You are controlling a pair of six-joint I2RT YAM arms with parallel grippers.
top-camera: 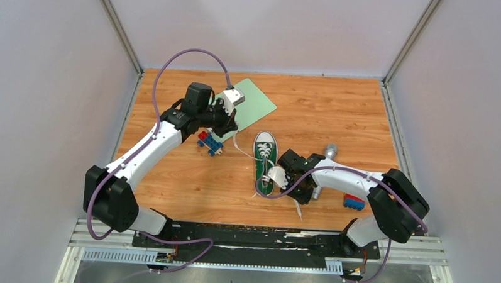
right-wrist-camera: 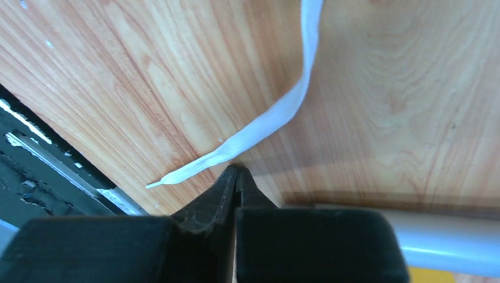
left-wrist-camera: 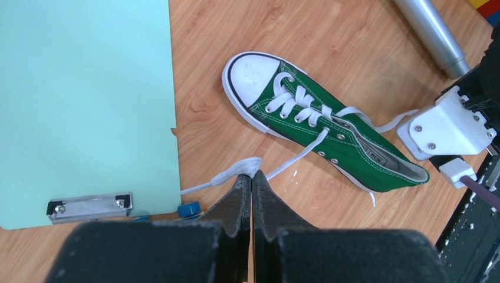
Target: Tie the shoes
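The green sneaker (top-camera: 264,159) lies in the middle of the table with its white toe cap pointing away; it also shows in the left wrist view (left-wrist-camera: 330,138). My left gripper (top-camera: 234,129) is a little to its left, shut on one white lace (left-wrist-camera: 295,158) that runs taut from the tips (left-wrist-camera: 251,177) back to the eyelets. My right gripper (top-camera: 294,198) is low at the shoe's heel side. Its fingers (right-wrist-camera: 237,171) are shut at the other lace (right-wrist-camera: 265,127), near its free end.
A green clipboard (top-camera: 248,102) lies at the far left, with red and blue bricks (top-camera: 210,142) beside it. A grey microphone (top-camera: 323,161) lies under the right arm. Another red and blue brick (top-camera: 354,202) sits near the right base. The table's front rail (right-wrist-camera: 35,159) is close.
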